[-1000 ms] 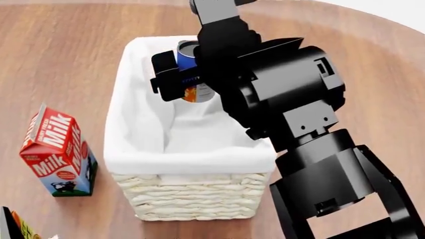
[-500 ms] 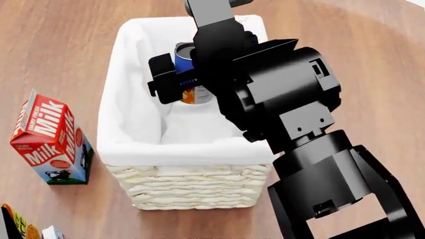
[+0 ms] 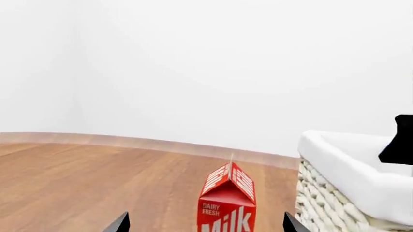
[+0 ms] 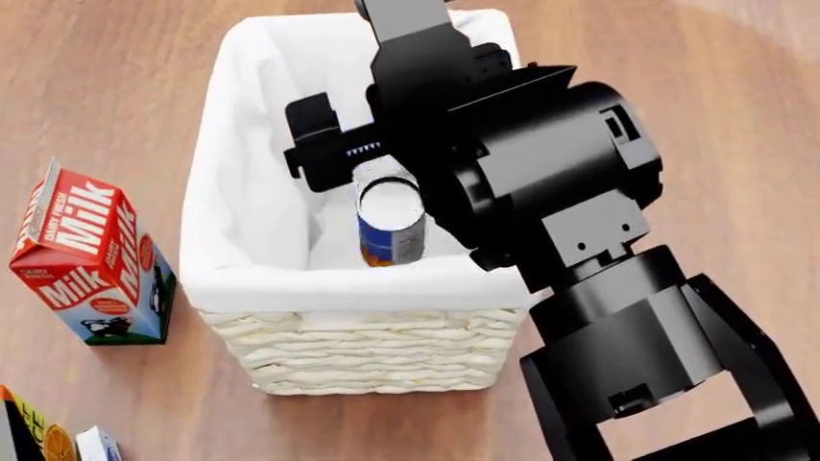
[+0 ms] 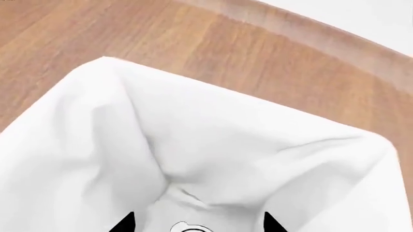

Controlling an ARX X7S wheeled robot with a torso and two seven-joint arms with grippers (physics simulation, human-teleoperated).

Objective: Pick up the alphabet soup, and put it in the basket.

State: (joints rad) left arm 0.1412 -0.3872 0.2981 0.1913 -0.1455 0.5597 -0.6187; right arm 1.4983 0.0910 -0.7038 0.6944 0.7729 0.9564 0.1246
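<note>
Alphabet soup now dropped and tipping over inside basket, right end effector spread open, empty above it.

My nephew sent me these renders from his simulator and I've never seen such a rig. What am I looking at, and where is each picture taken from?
It is a simulated two-armed robot. The head view looks down from its head: the big black right arm reaches over a white-lined wicker basket, its right gripper open above the alphabet soup can, which is tipping over inside, not held. A milk carton stands beside the basket on the wooden table. The other two pictures come from cameras near each gripper: the left gripper is open and empty near the carton; the right looks into the basket.
</note>
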